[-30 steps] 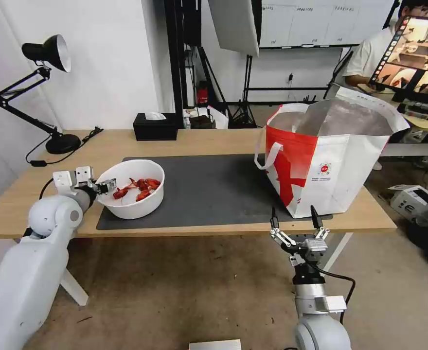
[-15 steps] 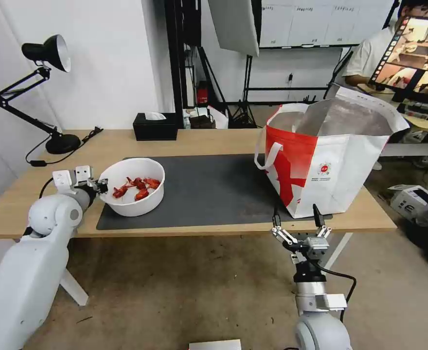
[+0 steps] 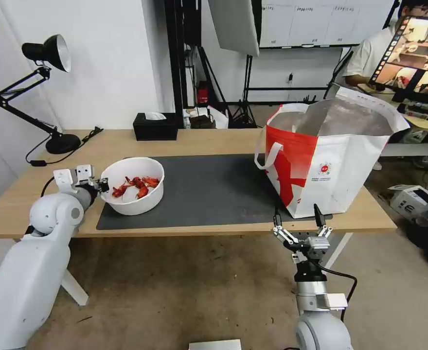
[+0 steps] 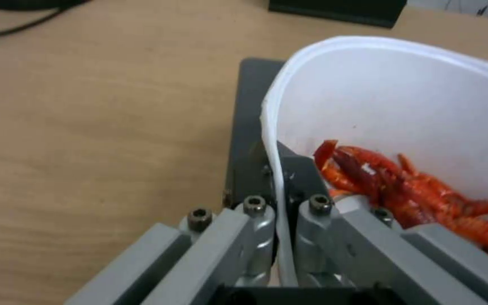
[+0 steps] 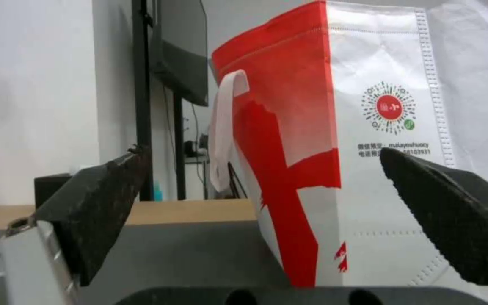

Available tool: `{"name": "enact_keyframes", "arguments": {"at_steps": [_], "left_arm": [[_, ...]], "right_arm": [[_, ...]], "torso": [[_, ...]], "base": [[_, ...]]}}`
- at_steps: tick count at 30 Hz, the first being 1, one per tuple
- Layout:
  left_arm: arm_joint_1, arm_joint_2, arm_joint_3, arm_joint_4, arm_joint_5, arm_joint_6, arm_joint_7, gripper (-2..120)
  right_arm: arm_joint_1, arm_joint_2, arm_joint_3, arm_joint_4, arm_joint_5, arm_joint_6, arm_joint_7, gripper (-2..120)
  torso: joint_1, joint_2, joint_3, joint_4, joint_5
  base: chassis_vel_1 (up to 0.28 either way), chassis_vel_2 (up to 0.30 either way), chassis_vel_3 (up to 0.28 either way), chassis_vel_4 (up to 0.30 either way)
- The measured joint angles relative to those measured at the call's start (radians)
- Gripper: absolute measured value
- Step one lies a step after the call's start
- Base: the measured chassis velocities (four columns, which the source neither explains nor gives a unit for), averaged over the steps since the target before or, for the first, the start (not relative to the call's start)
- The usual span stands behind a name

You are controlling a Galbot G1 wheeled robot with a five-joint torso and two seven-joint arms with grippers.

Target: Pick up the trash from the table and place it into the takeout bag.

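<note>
The left claw [image 4: 280,237] is clenched on the thin rim of the white bowl [image 3: 132,192], one finger inside the wall and one outside, pinching it at the side nearest the robot's left shoulder; just past the inner finger lie the red crayfish shells [image 4: 407,190], heaped in the bowl's bottom; the bowl stands beyond the claw on the near corner of the dark grey mat [image 3: 214,189], which lies on the light-wood counter [image 3: 185,138]. The risk begins at that pinch: the wall already bows where the fingers squeeze it, so a lift from a single point on the rim may fold the bowl or let it swing down around the claw, and the shells would slide toward the low side and spill; the rim could also slip out of the grip, since so little of it is held. Farther off, well across the mat from the claw, stands the takeout bag [image 3: 328,155], tall and open-mouthed, so the bowl must clear its rim or it may catch the white strap handle [image 3: 267,150] and tip the bag. The right claw [image 3: 296,224] hangs released above the level of the counter, just short of its front edge, in front of the bag, giving it no support.
</note>
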Motion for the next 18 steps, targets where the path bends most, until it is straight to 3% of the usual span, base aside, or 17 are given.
{"name": "enact_keyframes", "arguments": {"at_steps": [7, 18], "left_arm": [[-0.011, 0.007, -0.004, -0.036, -0.054, 0.0, -0.033, 0], [-0.084, 0.016, 0.01, -0.13, -0.225, -0.03, -0.109, 0]], "right_arm": [[-0.006, 0.0, 0.002, 0.006, 0.0, 0.0, 0.0, 100], [-0.03, -0.008, 0.022, 0.033, 0.0, -0.003, -0.001, 100]], "torso": [[0.0, 0.0, 0.0, 0.0001, 0.0], [0.0, 0.0, 0.0, 0.0, 0.0001]], "base": [[0.0, 0.0, 0.0, 0.0], [0.0, 0.0, 0.0, 0.0]]}}
